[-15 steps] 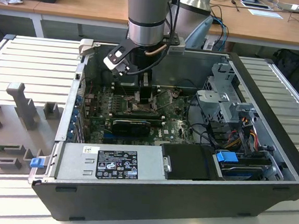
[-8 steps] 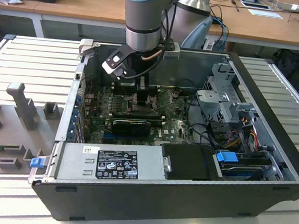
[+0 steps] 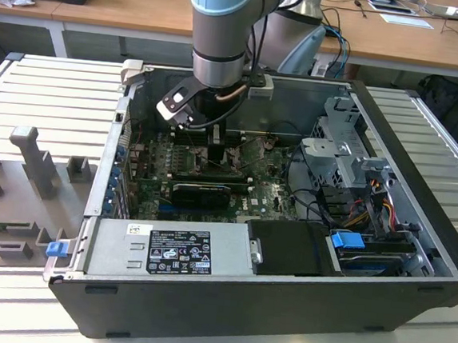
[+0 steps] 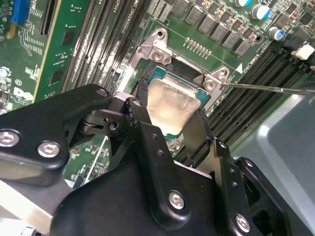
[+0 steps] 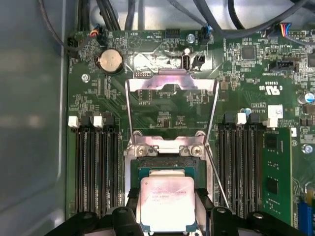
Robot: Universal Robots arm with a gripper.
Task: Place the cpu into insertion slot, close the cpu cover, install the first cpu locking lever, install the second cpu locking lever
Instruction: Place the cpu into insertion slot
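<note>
- While my arm reaches down into the open computer case (image 3: pixel 281 312), my pincer (image 5: pixel 167 209) is narrowed to the width of the cpu (image 5: pixel 167 196). A black finger (image 4: pixel 147 132) sits against each of two opposite edges, so I have it in my grip.
- The cpu is held flat with its silver face up, at the insertion slot (image 5: pixel 167 163). I cannot tell whether it is fully seated or still just above the contacts.
- Just beside the slot, a thin lever rod (image 5: pixel 216 178) slants along one side, starting near the hinge corner.
- Beyond the slot, the cpu cover (image 5: pixel 147 81) is swung back on its hinge. The green motherboard (image 5: pixel 246 98) shows through its square window.
- Long black memory slots (image 5: pixel 96 167) run along the board on both sides of the socket.
- Farther on, past the cover's far edge, a round coin battery (image 5: pixel 109 61) sits on the board.
- In the exterior view, a grey power supply (image 3: pixel 166 250) lies along the case's near wall. The case itself stands on a slatted metal table (image 3: pixel 44 83).
</note>
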